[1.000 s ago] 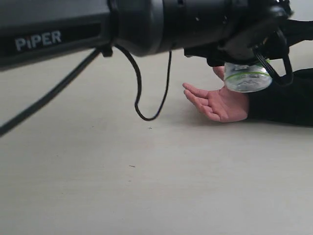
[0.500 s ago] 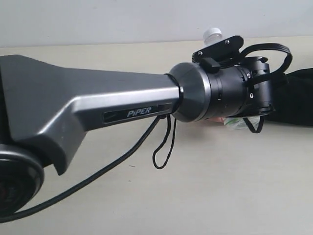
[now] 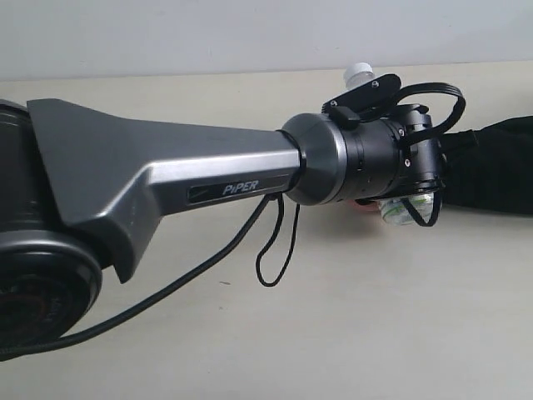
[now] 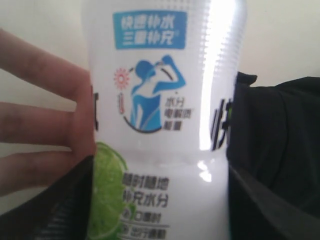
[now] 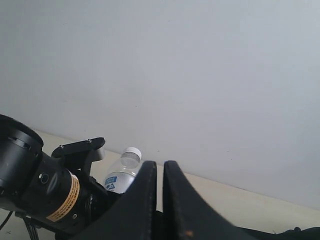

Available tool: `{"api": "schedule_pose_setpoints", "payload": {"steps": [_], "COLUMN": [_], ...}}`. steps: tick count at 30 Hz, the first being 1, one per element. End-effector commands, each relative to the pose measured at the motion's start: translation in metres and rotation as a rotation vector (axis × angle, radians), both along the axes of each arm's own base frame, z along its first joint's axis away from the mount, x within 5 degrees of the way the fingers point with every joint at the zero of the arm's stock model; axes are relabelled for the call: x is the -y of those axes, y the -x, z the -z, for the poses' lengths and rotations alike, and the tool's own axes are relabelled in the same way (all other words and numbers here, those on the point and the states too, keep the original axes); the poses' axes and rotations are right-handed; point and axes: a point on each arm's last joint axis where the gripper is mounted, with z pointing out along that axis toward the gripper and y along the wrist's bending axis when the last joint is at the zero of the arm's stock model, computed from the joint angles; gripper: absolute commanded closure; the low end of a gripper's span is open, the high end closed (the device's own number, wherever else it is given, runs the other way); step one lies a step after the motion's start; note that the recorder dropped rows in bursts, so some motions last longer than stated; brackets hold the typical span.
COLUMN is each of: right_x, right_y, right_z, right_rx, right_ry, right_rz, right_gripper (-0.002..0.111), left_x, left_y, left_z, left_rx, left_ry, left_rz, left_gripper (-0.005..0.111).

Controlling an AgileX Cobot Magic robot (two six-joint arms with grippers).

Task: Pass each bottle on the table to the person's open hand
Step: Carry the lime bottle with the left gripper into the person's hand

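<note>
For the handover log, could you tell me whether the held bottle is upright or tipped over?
Upright: the bottle's white cap pokes out above the left gripper, its base below.

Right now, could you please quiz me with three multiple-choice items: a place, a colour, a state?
1. Where is the bottle? A lying on the table; B held in the left gripper; C on the floor.
2. What colour is its cap? A white; B black; C red.
3. How is the right gripper? A wide open; B shut on a bottle; C shut, empty.
B: the gripper clamps it, by the person's fingers. A: white in the exterior view. C: its tips nearly meet, nothing between.
</note>
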Motion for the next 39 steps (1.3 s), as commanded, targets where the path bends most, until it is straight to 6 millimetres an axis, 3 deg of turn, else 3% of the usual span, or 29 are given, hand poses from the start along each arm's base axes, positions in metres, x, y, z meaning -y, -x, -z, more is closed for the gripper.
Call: {"api": "schedule_pose_setpoints", "payload": {"steps": [1,8,14,28,39], "right_x": [-0.001,-0.001,-0.001,-0.001,-0.001], "right_y": [0.000,0.000,0.000,0.000,0.000], "right_z": [0.000,0.000,0.000,0.000,0.000], "right_rx": [0.008,0.008,0.008,0.008,0.008], "right_ry": [-0.006,-0.006,-0.006,-0.006,-0.006], "right_rz": [-0.009,-0.009,-0.009,-0.009,-0.009], "right_gripper": [0.101,0.101,0.101,0.101,0.101], "left_x": [-0.002,-0.002,-0.003,-0.004,-0.013], "left_y": [-0.002,-0.002,-0.003,-0.003,0.002], "left_z": [-0.003,-0.003,-0.003,-0.009,-0.056], "left_rx": [0.007,0.005,0.009,0.017,0.079], "left_ry": [0.005,0.004,-0.004,-0.021,-0.085], "left_rz": [0.001,-0.001,0.005,0.018,0.099], "left_gripper": [0.097,0.057,0.036,0.031,0.031]}}
